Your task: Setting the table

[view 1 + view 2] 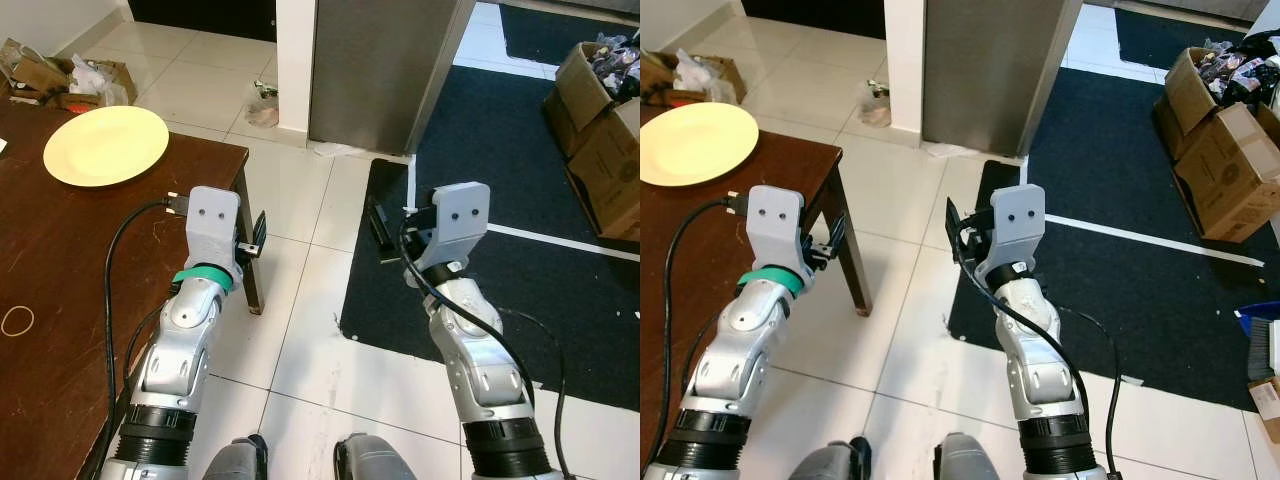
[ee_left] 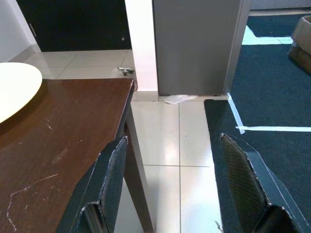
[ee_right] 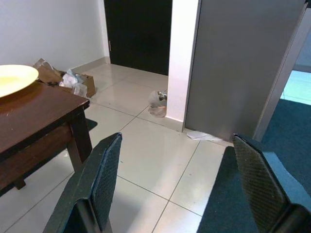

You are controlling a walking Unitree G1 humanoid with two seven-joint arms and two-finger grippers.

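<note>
A round yellow plate (image 1: pixel 105 145) lies empty on the dark brown wooden table (image 1: pixel 60 260) at my left, near its far corner. My left gripper (image 1: pixel 253 238) hovers just off the table's right edge, beside the corner leg. Its fingers (image 2: pixel 112 174) are open with nothing between them. My right gripper (image 1: pixel 382 232) hangs over the edge of the dark rug (image 1: pixel 500 150), well to the right of the table, also open and empty. In the right wrist view the plate (image 3: pixel 14 77) shows far off on the table.
A grey cabinet (image 1: pixel 385 70) and a white pillar (image 1: pixel 295 60) stand ahead. Cardboard boxes (image 1: pixel 600 120) sit at the far right, more clutter (image 1: pixel 60 75) beyond the table. A crumpled bag (image 1: pixel 263 105) lies by the pillar. A rubber band (image 1: pixel 17 320) rests on the table.
</note>
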